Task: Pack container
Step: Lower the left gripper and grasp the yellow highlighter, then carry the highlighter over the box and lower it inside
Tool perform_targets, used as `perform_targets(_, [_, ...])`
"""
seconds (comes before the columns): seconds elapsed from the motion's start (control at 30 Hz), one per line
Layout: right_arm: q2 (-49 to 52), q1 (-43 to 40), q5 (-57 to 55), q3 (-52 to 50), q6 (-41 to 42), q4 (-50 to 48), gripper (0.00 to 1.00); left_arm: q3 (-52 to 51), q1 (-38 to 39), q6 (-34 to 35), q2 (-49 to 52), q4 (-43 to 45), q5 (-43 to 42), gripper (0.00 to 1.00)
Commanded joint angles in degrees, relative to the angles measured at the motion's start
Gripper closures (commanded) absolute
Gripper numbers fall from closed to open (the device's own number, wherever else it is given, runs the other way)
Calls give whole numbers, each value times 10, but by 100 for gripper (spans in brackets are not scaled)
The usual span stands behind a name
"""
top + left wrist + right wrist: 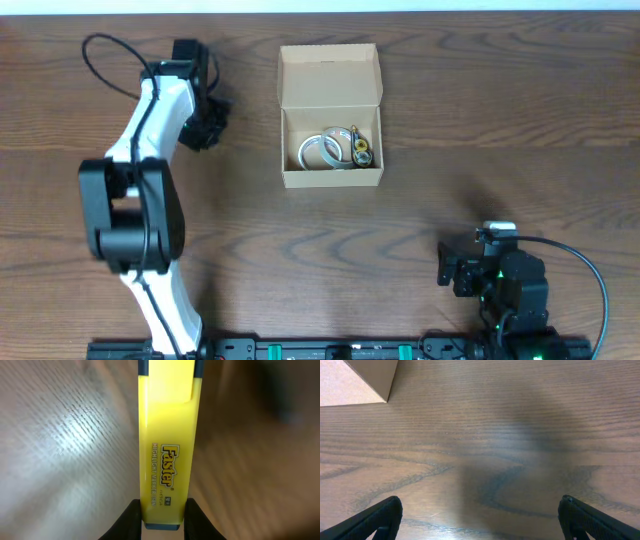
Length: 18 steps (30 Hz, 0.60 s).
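The tan cardboard container stands open at the table's upper middle, its flap lid laid back. Inside lie tape rolls and a small yellow item. My left gripper is shut on a yellow Faster highlighter with a blue end, held over the table. In the overhead view the left gripper is left of the container; the highlighter is hidden there. My right gripper is open and empty above bare wood, at the lower right in the overhead view. A corner of the container shows in the right wrist view.
The wood table spreads around the container. The left arm's black cable loops at the upper left. A black rail runs along the front edge.
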<state>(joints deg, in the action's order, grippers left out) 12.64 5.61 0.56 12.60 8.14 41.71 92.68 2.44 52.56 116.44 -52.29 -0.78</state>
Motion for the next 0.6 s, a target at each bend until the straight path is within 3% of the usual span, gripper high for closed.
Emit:
perform_targets(0.0, [-2, -5, -3, 0, 6, -1, 1, 12, 25, -23, -61, -2, 52, 91])
perform_targets(0.57, [-2, -5, -3, 0, 6, -1, 1, 12, 210, -37, -97, 21, 27, 92])
